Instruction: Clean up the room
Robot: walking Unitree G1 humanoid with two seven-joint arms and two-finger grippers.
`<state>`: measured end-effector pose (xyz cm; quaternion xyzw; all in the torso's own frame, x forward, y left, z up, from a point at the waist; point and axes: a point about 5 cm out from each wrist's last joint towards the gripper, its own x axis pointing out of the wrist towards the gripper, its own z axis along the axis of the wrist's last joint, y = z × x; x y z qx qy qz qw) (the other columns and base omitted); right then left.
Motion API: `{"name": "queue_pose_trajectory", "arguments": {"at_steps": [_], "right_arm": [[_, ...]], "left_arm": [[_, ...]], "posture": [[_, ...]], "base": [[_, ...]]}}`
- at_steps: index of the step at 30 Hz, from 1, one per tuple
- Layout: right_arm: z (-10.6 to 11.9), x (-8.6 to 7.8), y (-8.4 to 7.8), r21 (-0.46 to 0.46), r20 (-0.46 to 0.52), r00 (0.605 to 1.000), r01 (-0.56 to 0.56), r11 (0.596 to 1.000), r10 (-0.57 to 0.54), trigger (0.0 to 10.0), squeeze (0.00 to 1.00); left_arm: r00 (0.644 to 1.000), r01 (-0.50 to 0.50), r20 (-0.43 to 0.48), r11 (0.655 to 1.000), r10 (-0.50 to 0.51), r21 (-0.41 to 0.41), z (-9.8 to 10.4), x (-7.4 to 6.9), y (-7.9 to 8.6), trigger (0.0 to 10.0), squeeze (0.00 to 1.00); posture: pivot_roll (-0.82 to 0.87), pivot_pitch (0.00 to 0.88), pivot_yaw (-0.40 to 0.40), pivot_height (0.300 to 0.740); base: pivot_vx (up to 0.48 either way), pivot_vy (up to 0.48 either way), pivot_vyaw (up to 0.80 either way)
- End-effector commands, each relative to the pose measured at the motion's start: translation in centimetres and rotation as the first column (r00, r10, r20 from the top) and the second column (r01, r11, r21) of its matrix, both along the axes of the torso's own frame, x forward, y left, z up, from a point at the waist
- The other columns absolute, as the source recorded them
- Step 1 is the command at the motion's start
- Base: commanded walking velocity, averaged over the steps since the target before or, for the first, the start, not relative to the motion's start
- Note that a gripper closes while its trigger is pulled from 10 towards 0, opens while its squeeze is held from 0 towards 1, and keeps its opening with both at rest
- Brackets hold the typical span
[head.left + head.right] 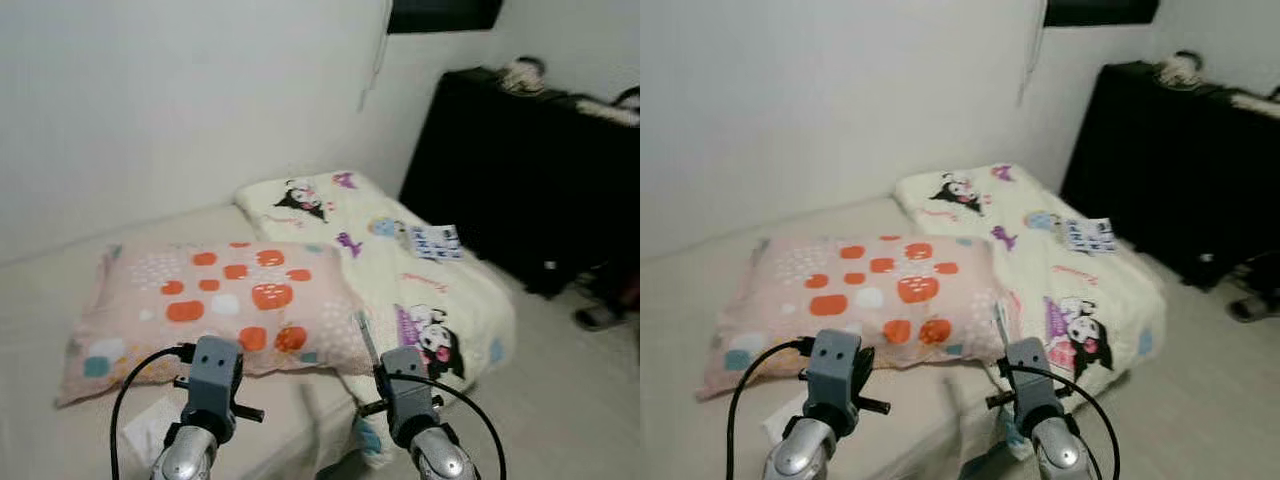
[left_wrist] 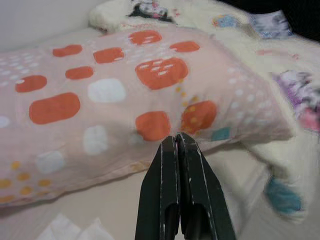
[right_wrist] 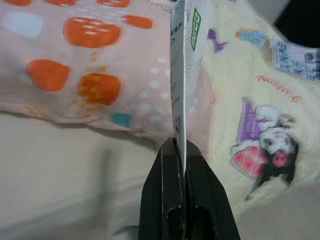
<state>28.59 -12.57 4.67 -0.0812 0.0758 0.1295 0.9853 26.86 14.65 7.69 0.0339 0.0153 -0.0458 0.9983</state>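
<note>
Packet in the right tool, bed not yet tidied

Packet (image 3: 182,60), a thin flat white sachet with a green mark and print, stands upright and edge-on, pinched between the closed fingers of the right tool (image 3: 180,150). That tool hangs over the near edge of the bed (image 1: 40,300), in front of the seam between pillow and blanket. The left tool (image 2: 176,145) has its 2 fingers pressed together with nothing between them, and it points at the pillow's front edge.

As a judgement, the cleanup is at an early stage: 1 bit of litter is picked up but has not gone anywhere, and no bin is in sight.

Left to deal with: a crumpled white tissue (image 1: 150,428) on the mattress beside the left arm, and a small printed paper (image 1: 434,241) lying on the cartoon-print blanket (image 1: 400,290). The spotted pink pillow (image 1: 220,300) lies askew, overlapping the blanket.

A black cabinet (image 1: 520,170) with clutter on top stands beside the bed, narrowing the floor on that side; a slipper (image 1: 600,316) lies at its foot.
</note>
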Motion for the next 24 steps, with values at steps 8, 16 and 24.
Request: {"name": "queue_pose_trajectory", "arguments": {"at_steps": [8, 16, 24], "right_arm": [[-0.29, -0.05, -0.42, -0.007, -0.014, 1.000, 0.002, 1.000, -0.002, 10.0, 0.00], [-0.25, 0.01, -0.39, -0.007, -0.013, 1.000, 0.000, 1.000, -0.001, 10.0, 0.00], [-0.24, 0.08, -0.31, -0.006, -0.013, 1.000, -0.003, 1.000, 0.003, 10.0, 0.00]], "left_arm": [[1.000, 0.002, -0.007, 1.000, -0.002, 0.010, -0.25, -0.10, -0.24, 10.0, 0.00], [1.000, -0.006, -0.004, 1.000, 0.006, 0.011, -0.22, -0.07, -0.13, 10.0, 0.00], [1.000, -0.013, -0.001, 1.000, 0.013, 0.012, -0.20, -0.01, -0.04, 10.0, 0.00]], "posture": [[0.04, 0.105, -0.069, 0.740], [0.04, 0.105, -0.070, 0.740], [0.04, 0.103, -0.073, 0.740]], "base": [[0.000, 0.000, -0.80], [0.000, 0.000, -0.80], [0.000, 0.000, -0.80]]}}
